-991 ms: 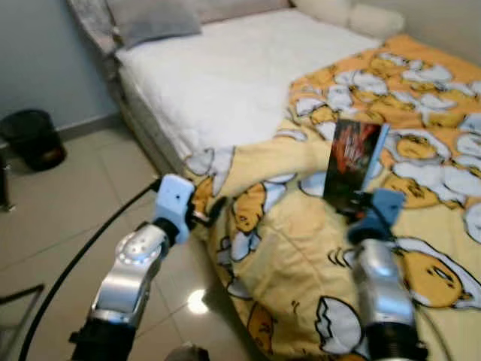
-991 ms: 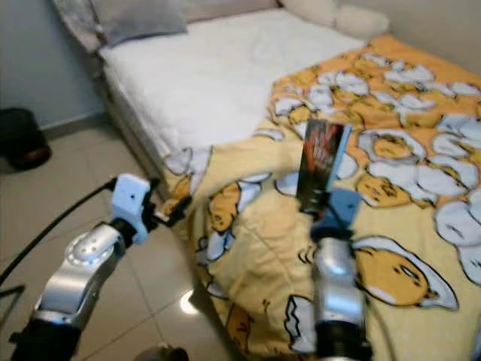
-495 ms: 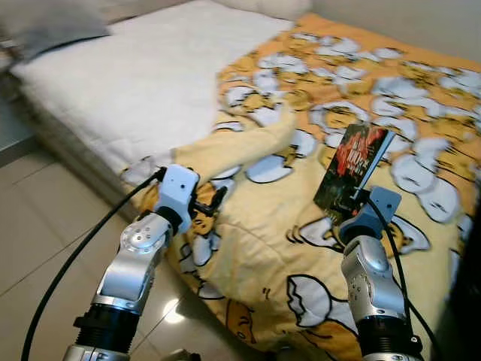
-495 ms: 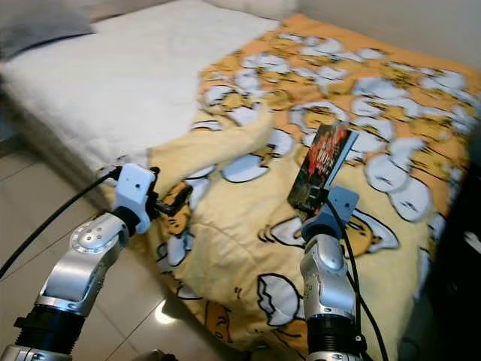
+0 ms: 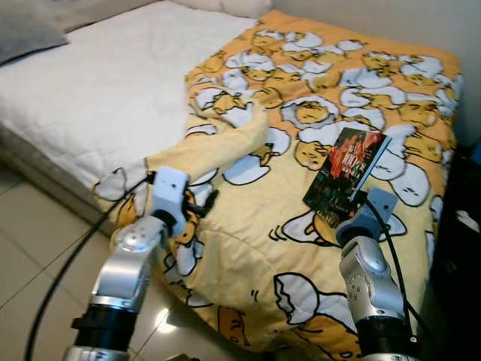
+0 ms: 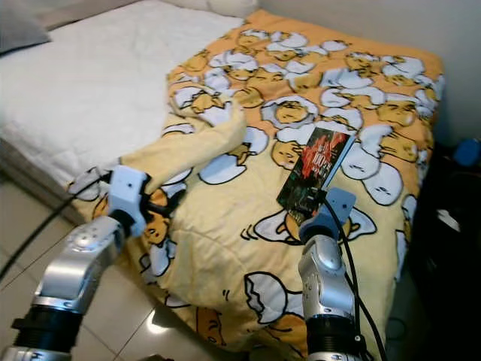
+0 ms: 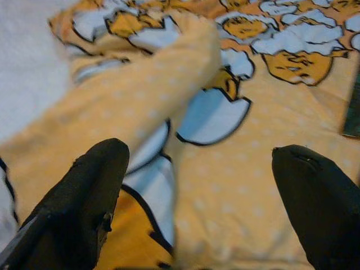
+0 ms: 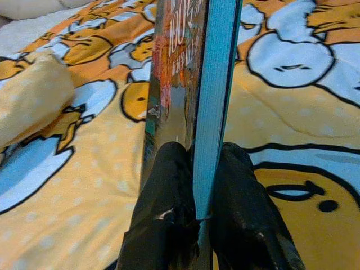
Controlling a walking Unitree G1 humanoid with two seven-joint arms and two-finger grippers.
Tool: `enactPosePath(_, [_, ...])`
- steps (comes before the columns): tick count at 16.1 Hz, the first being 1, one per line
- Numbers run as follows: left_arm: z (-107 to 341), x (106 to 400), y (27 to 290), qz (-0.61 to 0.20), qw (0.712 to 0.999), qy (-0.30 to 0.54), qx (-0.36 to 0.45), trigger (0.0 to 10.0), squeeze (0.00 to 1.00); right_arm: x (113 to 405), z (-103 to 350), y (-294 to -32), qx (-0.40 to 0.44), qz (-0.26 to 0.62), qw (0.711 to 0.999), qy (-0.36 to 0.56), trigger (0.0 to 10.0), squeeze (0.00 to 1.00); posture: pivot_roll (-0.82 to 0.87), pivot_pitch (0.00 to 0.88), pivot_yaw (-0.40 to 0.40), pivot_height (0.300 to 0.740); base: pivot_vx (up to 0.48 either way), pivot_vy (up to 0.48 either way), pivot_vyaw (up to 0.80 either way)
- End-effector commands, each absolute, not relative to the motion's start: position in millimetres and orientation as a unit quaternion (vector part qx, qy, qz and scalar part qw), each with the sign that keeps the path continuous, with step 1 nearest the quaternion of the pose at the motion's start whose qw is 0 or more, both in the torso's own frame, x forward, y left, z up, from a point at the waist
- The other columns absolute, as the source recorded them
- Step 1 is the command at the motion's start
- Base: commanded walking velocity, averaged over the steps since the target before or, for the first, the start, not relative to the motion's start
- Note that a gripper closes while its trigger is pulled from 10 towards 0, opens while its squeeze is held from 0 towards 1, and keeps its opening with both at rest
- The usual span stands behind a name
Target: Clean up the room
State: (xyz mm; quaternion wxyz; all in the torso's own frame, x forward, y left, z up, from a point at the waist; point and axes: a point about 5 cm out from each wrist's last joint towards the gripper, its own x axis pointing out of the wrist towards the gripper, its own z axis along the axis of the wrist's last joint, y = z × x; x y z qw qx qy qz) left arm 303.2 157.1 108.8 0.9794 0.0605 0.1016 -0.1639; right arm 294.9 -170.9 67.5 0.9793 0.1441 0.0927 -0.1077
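Holding: my right gripper [image 8: 194, 185] is clamped on a book [image 5: 347, 174], one black finger [image 8: 163, 191] on each cover, the lower edge pinched between them.
Book: dark cover with red artwork and pale lettering, blue-edged page block [image 8: 216, 84]; it stands tilted up above the blanket, leaning away from my right arm [image 5: 368, 278].
Book position: over the right half of the bed, above the yellow blanket [image 5: 255, 226], not lying on it.
Left gripper: my left gripper [image 7: 197, 191] is spread wide, both black fingers [image 7: 84, 191] well apart with nothing between them.
Left gripper position: it hovers at the near edge of the bed, just beside a rolled fold of the blanket [image 5: 218, 147]; I cannot tell whether it touches the cloth.
Blanket: yellow with white-and-orange egg cartoon figures; it covers the right part of the bed and hangs over the near edge toward the floor [image 5: 30, 263].
Mattress: white quilted surface [image 5: 98, 83] lies bare on the left part of the bed.
Pillow: grey corner [image 5: 26, 34] at the far left of the mattress.
Cable: black line [image 5: 64, 282] runs along my left arm [image 5: 124, 274].
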Motion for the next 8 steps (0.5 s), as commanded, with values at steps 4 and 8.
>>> enactPosePath(4, [112,308,174,-0.103,0.988,0.097,0.056,10.0,0.00,297,73,-164,0.130,-0.099,0.983,0.089,10.0,0.00,-0.02,0.000,-0.015,0.740,0.000,0.000,-0.80])
enactPosePath(8, [107,308,165,-0.130,0.982,0.113,0.075,10.0,0.00,302,75,-158,0.125,-0.087,0.984,0.094,10.0,0.00,-0.03,0.000,-0.009,0.740,0.000,0.000,-0.80])
